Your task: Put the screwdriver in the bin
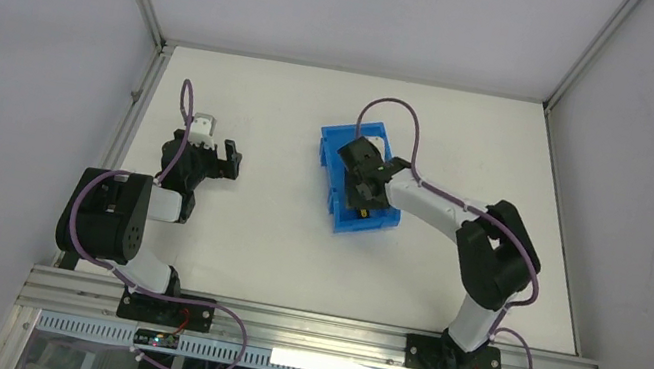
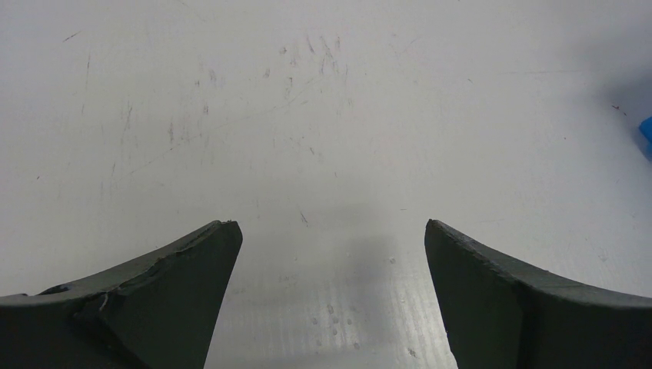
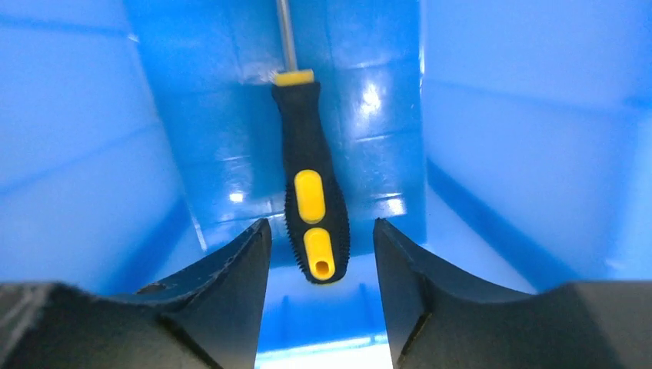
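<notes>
Just inside the bin (image 1: 335,145), right tool (image 3: 321,231) stands apart astride the screwdriver (image 3: 307,154); left tool (image 2: 330,231) gapes empty; a skewed lift could snag it.

Blue plastic rectangular bin (image 3: 507,138): glossy, smooth walls.
Small black-and-yellow-handled screwdriver (image 3: 311,192): ribbed matt grip, bare metal shaft.
White table (image 2: 307,115) beneath left gripper (image 2: 330,231): matt, finely scratched.

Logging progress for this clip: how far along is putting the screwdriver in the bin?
Done: the black-and-yellow-handled screwdriver is inside the blue plastic bin. In hand: the right gripper straddles its handle, jaws clear of it. Remaining: withdraw that arm.
</notes>
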Robot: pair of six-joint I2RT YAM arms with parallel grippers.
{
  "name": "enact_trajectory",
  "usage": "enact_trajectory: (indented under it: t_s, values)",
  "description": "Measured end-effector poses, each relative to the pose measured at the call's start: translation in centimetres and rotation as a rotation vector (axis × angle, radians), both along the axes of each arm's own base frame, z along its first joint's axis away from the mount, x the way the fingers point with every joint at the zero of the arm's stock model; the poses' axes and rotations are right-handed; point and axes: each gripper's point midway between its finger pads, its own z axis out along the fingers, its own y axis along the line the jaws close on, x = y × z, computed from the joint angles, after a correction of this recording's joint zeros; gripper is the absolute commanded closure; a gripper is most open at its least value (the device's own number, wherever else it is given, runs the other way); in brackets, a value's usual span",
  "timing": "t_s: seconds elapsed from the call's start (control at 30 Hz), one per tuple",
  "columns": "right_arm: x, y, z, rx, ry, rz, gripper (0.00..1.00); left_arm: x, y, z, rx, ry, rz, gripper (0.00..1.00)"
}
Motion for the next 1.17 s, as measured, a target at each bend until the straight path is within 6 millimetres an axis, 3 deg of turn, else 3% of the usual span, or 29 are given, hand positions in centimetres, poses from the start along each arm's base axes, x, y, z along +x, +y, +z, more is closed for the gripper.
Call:
enact_trajectory:
  t_s: [0.07, 0.17, 0.27, 0.37, 0.47, 0.53, 0.6, 0.63, 0.7, 0.83, 0.93, 1.17]
  values:
    - [0.6, 0.4, 1.7, 0.013, -0.035, 0.007, 0.28, 0.0, 0.0, 0.0, 0.000, 0.000, 0.000, 0.01]
    - [1.6, 0.9, 5.8, 0.054, -0.123, 0.024, 0.03, 0.0, 0.0, 0.0, 0.000, 0.000, 0.000, 0.01]
    - [2.5, 1.0, 10.9, 0.103, -0.241, 0.036, 0.01, 0.0, 0.0, 0.0, 0.000, 0.000, 0.000, 0.01]
    - [2.9, -0.4, 15.8, 0.122, -0.368, 0.028, 0.01, 0.0, 0.0, 0.0, 0.000, 0.000, 0.000, 0.01]
    - [2.9, -3.0, 19.1, 0.113, -0.454, -0.010, 0.01, 0.0, 0.0, 0.0, 0.000, 0.000, 0.000, 0.01]
    - [3.2, -6.0, 20.8, 0.105, -0.506, -0.074, 0.01, 0.0, 0.0, 0.0, 0.000, 0.000, 0.000, 0.01]
    - [3.3, -9.2, 21.4, 0.091, -0.532, -0.142, 0.01, 0.0, 0.0, 0.0, 0.000, 0.000, 0.000, 0.01]
    - [3.1, -11.7, 21.3, 0.079, -0.540, -0.196, 0.01, 0.0, 0.0, 0.0, 0.000, 0.000, 0.000, 0.01]
    - [2.6, -16.0, 20.8, 0.050, -0.543, -0.299, 0.01, 0.0, 0.0, 0.0, 0.000, 0.000, 0.000, 0.01]
    - [0.9, -22.5, 19.4, 0.002, -0.517, -0.479, 0.01, 0.0, 0.0, 0.0, 0.000, 0.000, 0.000, 0.01]
    - [0.0, -23.8, 19.3, -0.001, -0.509, -0.526, 0.01, 0.0, 0.0, 0.0, 0.000, 0.000, 0.000, 0.01]
    - [-1.0, -23.5, 19.3, 0.044, -0.517, -0.511, 0.01, 0.0, 0.0, 0.0, 0.000, 0.000, 0.000, 0.01]
